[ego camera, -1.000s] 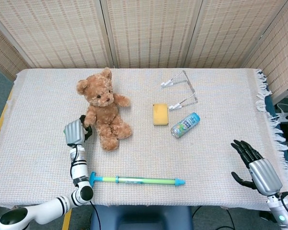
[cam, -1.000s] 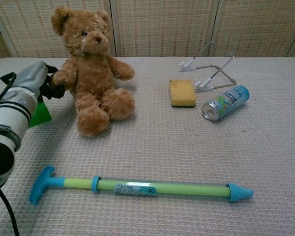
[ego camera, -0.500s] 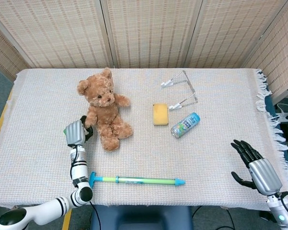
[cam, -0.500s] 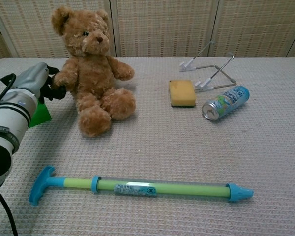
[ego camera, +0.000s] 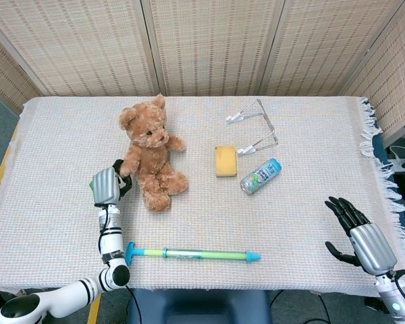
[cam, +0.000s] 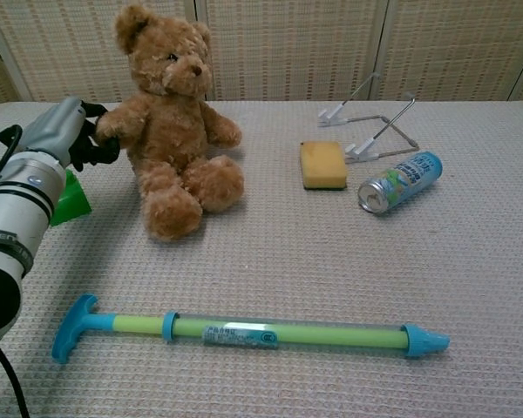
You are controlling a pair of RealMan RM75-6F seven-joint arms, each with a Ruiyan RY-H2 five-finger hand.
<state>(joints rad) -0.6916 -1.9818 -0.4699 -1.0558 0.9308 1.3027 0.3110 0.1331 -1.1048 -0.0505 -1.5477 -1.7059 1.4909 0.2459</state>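
Note:
A brown teddy bear (ego camera: 150, 159) (cam: 174, 122) sits upright on the woven table cloth (ego camera: 290, 121), left of centre. My left hand (ego camera: 108, 185) (cam: 65, 132) grips the bear's near paw, its dark fingers wrapped around the fur. Far off at the table's right front corner, my right hand (ego camera: 354, 228) hovers with its fingers spread and nothing in it; the chest view does not show it.
A green and blue pump tube (ego camera: 192, 254) (cam: 244, 332) lies along the front edge. A yellow sponge (ego camera: 225, 160) (cam: 323, 165), a tipped blue can (ego camera: 260, 176) (cam: 399, 181) and a wire stand (ego camera: 255, 125) (cam: 371, 126) sit right of centre. Something green (cam: 70, 201) lies under my left wrist.
My left hand has pulled the bear by its paw; the bear has risen, turned and shifted slightly right. The right hand has stayed still.

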